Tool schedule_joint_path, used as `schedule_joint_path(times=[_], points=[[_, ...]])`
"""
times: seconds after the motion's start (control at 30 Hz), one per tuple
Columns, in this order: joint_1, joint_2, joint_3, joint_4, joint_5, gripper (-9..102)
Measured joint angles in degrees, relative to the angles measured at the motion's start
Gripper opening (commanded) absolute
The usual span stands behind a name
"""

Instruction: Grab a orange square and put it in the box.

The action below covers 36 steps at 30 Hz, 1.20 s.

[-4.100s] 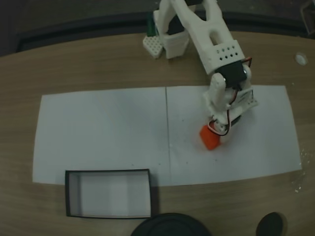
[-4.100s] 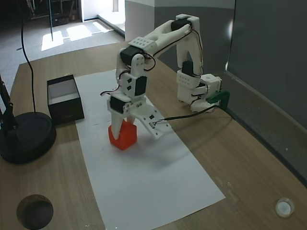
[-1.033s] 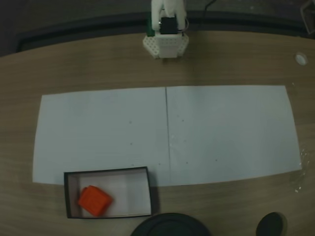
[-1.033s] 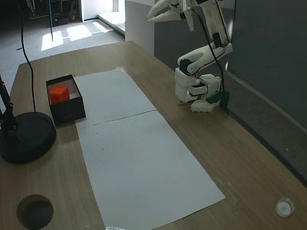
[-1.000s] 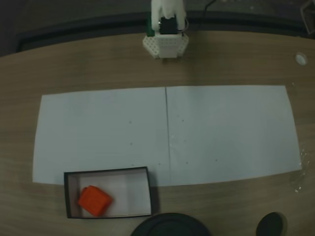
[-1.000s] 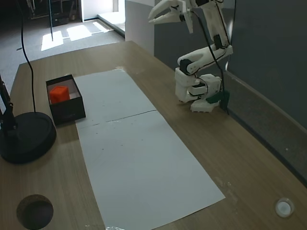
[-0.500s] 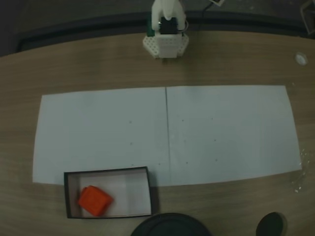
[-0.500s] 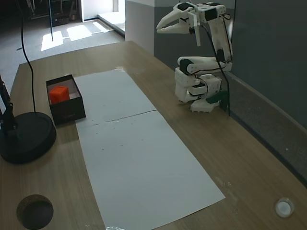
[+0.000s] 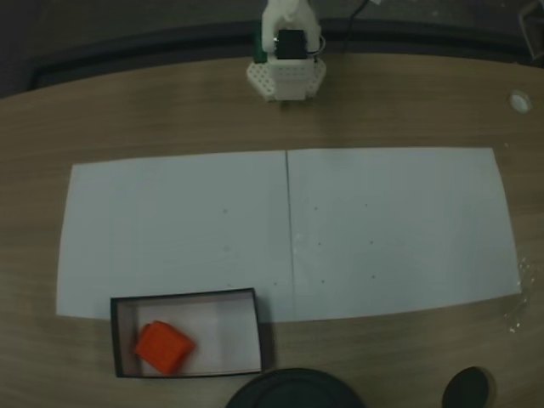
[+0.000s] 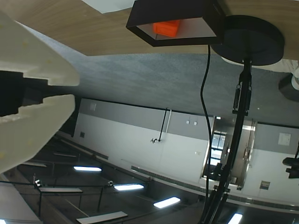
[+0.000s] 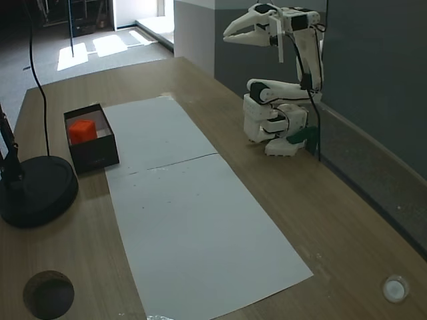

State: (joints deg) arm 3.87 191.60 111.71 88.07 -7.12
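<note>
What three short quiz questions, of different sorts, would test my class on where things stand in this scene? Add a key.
1. True or false: the orange square lies inside the box.
2. The hand is: A) gripping the square, B) raised above the arm's base, holding nothing, C) resting on the paper.
3. Fill in: in the top-down fixed view, the square sits toward the ____ end of the box.

Key: 1 true; 2 B; 3 left.
</note>
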Motion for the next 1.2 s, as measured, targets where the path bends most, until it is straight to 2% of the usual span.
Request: schedule_joint_path(times=[0.5, 0.67, 0.83, 1.2], points=[[0.35, 6.33, 3.52, 0.00, 0.00, 0], [0.35, 6.33, 12.13, -0.70, 0.00, 0], [0.00, 6.33, 27.33, -5.54, 0.00, 0], [-3.34, 6.33, 43.59, -9.23, 0.00, 0]])
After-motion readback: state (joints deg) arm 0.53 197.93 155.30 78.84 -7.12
